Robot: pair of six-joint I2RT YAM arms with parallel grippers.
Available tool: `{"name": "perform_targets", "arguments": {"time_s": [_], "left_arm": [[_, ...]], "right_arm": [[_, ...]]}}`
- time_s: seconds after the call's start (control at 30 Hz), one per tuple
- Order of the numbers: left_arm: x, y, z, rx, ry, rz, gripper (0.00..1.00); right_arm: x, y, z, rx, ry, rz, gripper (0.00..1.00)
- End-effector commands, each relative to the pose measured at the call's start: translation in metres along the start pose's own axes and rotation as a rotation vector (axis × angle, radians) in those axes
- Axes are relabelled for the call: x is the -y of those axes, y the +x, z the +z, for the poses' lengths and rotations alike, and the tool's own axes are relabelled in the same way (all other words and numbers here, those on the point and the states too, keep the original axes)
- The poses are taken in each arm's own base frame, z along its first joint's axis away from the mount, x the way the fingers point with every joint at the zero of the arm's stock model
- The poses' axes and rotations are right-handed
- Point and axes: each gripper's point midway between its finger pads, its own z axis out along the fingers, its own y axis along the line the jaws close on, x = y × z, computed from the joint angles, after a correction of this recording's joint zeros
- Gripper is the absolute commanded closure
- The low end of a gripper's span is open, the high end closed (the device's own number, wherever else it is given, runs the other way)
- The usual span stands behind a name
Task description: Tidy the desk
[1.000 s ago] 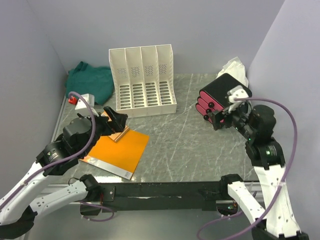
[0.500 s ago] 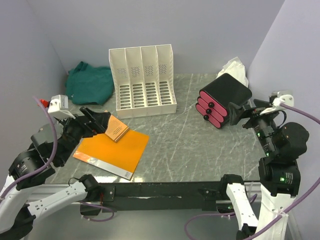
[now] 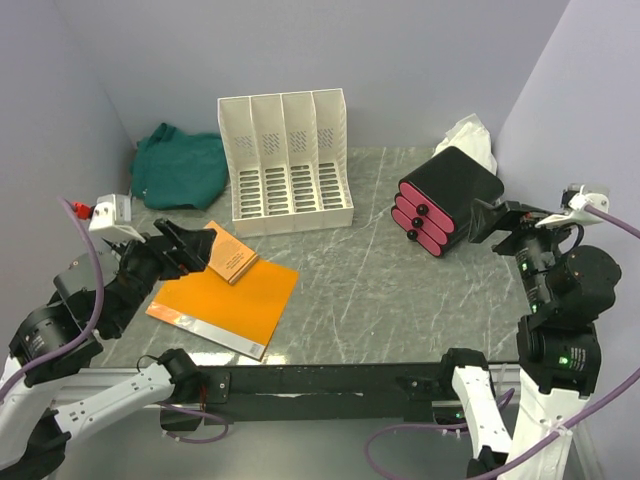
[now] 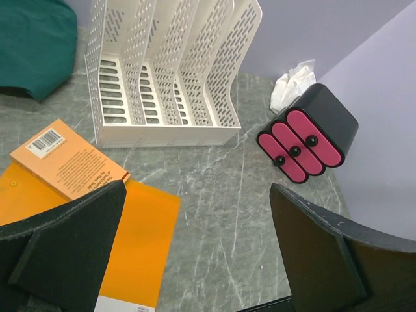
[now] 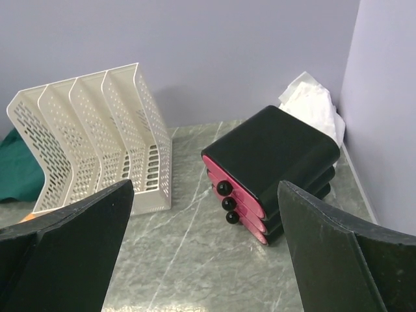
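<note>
My open left claw (image 3: 200,250) is high above the desk, the small orange paperback book (image 3: 232,258) off to its left; right claw (image 3: 497,222) also open.

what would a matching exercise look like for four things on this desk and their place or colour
1 green cloth
2 small book
3 drawer box
4 crumpled white paper

a partly on the orange folder
b far right corner, behind the drawer box
c black shell, pink fronts
d far left corner of the desk

Pairs: 1-d, 2-a, 3-c, 4-b
</note>
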Motion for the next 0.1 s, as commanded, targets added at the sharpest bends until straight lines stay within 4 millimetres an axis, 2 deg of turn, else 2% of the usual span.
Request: {"name": "perform_targets", "arguments": {"time_s": [0.0, 0.07], "left_arm": [[-0.0022, -0.0065, -0.0056, 0.02, 0.006, 0.01, 0.0], [-0.003, -0.0061, -0.0053, 0.024, 0.005, 0.008, 0.0]], "right_arm": [[0.004, -0.0149, 0.0008, 0.046, 0.031, 0.003, 0.0], [0.0072, -0.0127, 0.0042, 0.04, 0.033, -0.045, 0.0]]}}
